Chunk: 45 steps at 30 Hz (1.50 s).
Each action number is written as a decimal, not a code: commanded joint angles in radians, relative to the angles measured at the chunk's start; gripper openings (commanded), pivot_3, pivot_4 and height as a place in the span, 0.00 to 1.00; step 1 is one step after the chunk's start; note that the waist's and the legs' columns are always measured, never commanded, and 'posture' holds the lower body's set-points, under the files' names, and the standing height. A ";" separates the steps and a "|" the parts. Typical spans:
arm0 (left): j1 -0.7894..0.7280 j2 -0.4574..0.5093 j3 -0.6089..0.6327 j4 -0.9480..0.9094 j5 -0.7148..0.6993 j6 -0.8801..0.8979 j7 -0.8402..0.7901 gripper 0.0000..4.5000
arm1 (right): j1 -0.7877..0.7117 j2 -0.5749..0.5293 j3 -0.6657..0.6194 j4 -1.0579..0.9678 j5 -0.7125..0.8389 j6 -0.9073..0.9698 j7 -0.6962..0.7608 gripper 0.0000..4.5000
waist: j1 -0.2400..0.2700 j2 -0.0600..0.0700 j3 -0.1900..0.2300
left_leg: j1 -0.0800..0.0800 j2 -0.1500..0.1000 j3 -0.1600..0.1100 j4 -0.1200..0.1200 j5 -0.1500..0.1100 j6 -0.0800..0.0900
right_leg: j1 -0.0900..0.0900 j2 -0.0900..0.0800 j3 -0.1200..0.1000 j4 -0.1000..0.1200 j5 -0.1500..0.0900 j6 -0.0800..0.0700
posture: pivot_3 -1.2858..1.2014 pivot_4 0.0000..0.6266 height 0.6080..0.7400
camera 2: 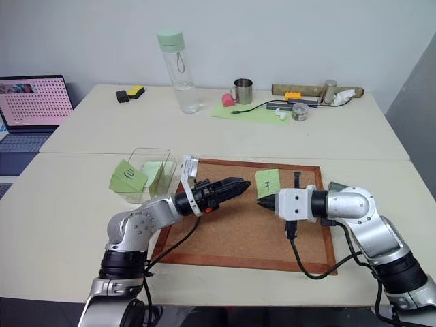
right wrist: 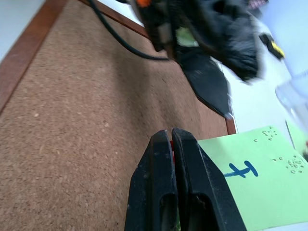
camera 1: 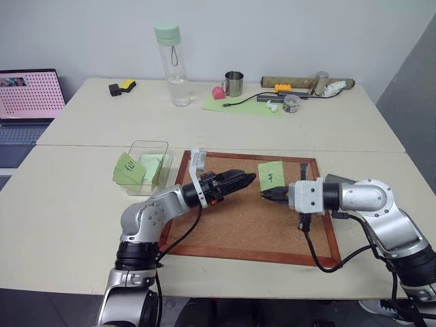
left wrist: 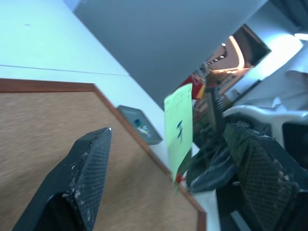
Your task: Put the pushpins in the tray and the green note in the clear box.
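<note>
From the left eye view, both arms hang over the corkboard [camera 1: 252, 225] on the near table [camera 1: 68, 225]. The right claw [camera 1: 266, 195] is pinched tight on the lower edge of the green note [camera 1: 271, 176], which stands up off the cork with its dark mark facing the camera. The left claw [camera 1: 246, 179] points across at it from just beside, a small gap between the two. The clear box [camera 1: 151, 151] sits just off the board's left edge with other green notes [camera 1: 129, 170] leaning in and against it. Farther back stand a water bottle [camera 1: 173, 65] and a metal mug [camera 1: 234, 83].

The right eye view shows the same arrangement: the note [camera 2: 268, 182] raised above the board, the box [camera 2: 148, 155] well to the left of it.

In the left wrist view, the left claw [left wrist: 168, 178] stands wide apart with nothing between its fingers [left wrist: 84, 178]. Beyond them the note [left wrist: 179, 127] is seen nearly edge-on, with something red at its bottom edge. The dark grey tray [left wrist: 135, 122] lies on the table just off the board's frame, a few small coloured specks in it, too small to make out.

In the right wrist view, the right claw [right wrist: 172, 132] is closed, fingers [right wrist: 159, 183] pressed together, a sliver of red between them, and the note [right wrist: 255, 180] sticks out at one side.
</note>
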 commanded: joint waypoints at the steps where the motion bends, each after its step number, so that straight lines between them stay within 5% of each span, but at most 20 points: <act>1: -0.041 -0.022 -0.038 -0.012 0.004 -0.021 -0.013 0.87 | -0.025 -0.010 -0.001 -0.032 -0.012 -0.068 0.016 0.00 | 0.001 0.000 0.000 | 0.000 0.000 0.000 0.000 0.000 0.000 | 0.000 0.000 0.000 0.000 0.000 0.000 | 0.52 0.24 1.00; 7: -0.045 -0.040 -0.116 0.003 0.074 -0.110 -0.040 0.87 | -0.033 -0.003 0.004 -0.022 -0.017 -0.094 0.019 0.00 | 0.001 0.000 0.000 | 0.000 0.000 0.000 0.000 0.001 -0.001 | 0.000 0.000 0.000 0.000 0.000 0.000 | 0.52 0.24 1.00; 30: -0.053 -0.052 -0.132 0.028 0.089 -0.140 -0.068 0.00 | -0.042 0.013 -0.002 -0.010 -0.003 -0.106 0.013 0.00 | 0.001 0.000 0.000 | 0.000 0.000 0.000 0.000 0.001 -0.001 | 0.000 0.000 0.000 0.000 0.000 0.000 | 0.52 0.24 1.00; 45: -0.079 -0.105 -0.112 0.186 0.215 -0.283 0.023 0.00 | -0.023 0.005 -0.104 -0.122 0.120 0.073 -0.028 0.00 | 0.002 0.000 0.000 | 0.000 0.000 0.000 0.001 0.001 -0.001 | 0.000 0.000 0.000 0.001 0.000 0.000 | 0.52 0.24 1.00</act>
